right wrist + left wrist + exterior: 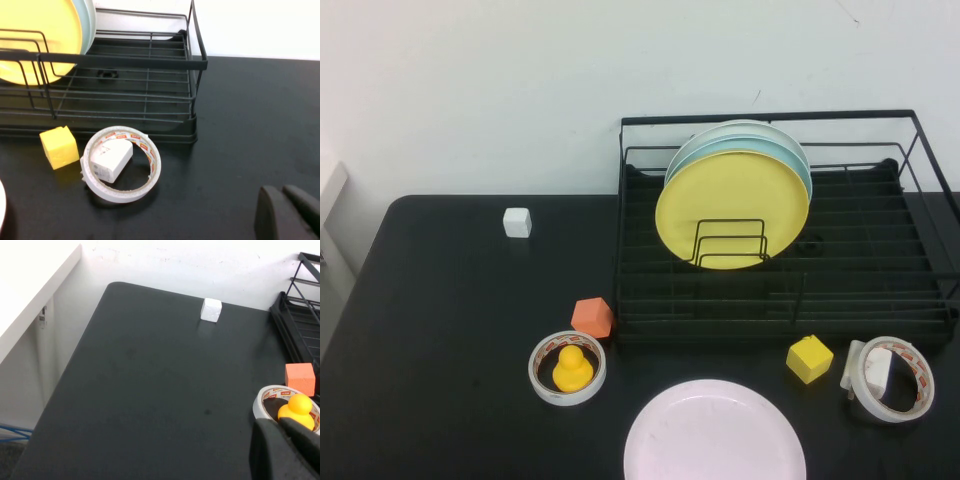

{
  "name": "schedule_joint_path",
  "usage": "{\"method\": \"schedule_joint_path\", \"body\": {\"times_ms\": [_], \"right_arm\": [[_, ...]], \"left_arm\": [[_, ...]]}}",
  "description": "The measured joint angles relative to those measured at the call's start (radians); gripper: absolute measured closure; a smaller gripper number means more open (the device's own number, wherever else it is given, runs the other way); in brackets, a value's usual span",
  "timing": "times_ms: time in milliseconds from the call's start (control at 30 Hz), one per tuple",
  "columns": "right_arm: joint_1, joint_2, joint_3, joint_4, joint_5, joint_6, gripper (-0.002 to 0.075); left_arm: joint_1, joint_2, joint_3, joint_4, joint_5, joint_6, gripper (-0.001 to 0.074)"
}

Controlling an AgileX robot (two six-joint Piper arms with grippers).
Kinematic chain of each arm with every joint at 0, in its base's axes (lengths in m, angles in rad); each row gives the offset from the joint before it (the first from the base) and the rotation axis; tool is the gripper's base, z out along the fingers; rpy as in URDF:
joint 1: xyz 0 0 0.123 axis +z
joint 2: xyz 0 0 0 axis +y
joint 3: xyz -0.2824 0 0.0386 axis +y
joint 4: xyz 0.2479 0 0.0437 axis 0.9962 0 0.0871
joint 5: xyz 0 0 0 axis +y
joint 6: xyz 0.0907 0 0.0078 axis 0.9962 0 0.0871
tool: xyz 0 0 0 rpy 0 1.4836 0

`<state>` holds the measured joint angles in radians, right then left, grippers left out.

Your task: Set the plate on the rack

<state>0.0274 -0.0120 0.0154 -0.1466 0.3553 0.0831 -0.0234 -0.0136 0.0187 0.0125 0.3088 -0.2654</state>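
Plate [715, 432] flat on table, untouched, short of rack [880, 262] | left gripper [285, 450], right gripper [287, 212] both parked well clear, shut on nothing | task unstarted

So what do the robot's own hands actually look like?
Little shows. The left gripper and the right gripper each appear only in their own wrist view, as dark, matte, rounded black fingers at the picture's edge. No cables or markings are visible on them, and the high view shows neither arm.
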Motion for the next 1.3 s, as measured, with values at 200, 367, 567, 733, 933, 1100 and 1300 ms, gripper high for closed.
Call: {"method": "schedule_joint_path", "body": {"times_ms": [200,367,567,733,933,1100,1300], "right_arm": [[0.0,0.0,0.0,0.0,0.0,0.0,0.0728],[0.0,0.0,0.0,-0.005,0.0,0.0,0.0728],[0.0,0.0,0.0,-0.014,0.0,0.0,0.0728],[0.0,0.0,0.0,-0.014,0.0,0.0,0.0728],[0.0,0.0,0.0,0.173,-0.002,0.002,0.0728],[0.0,0.0,0.008,0.628,-0.002,0.042,0.0728],[0.0,0.0,0.011,0.856,-0.011,-0.015,0.0728]], "left_arm": [[0.0,0.0,0.0,0.0,0.0,0.0,0.0738],[0.0,0.0,0.0,0.0,0.0,0.0,0.0738],[0.0,0.0,0.0,0.0,0.0,0.0,0.0737],[0.0,0.0,0.0,0.0,0.0,0.0,0.0738],[0.0,0.0,0.002,-0.182,-0.052,-0.146,0.0737],[0.0,0.0,0.002,-0.675,-0.14,-0.403,0.0737],[0.0,0.0,0.002,-0.765,-0.171,-0.419,0.0737]]}}
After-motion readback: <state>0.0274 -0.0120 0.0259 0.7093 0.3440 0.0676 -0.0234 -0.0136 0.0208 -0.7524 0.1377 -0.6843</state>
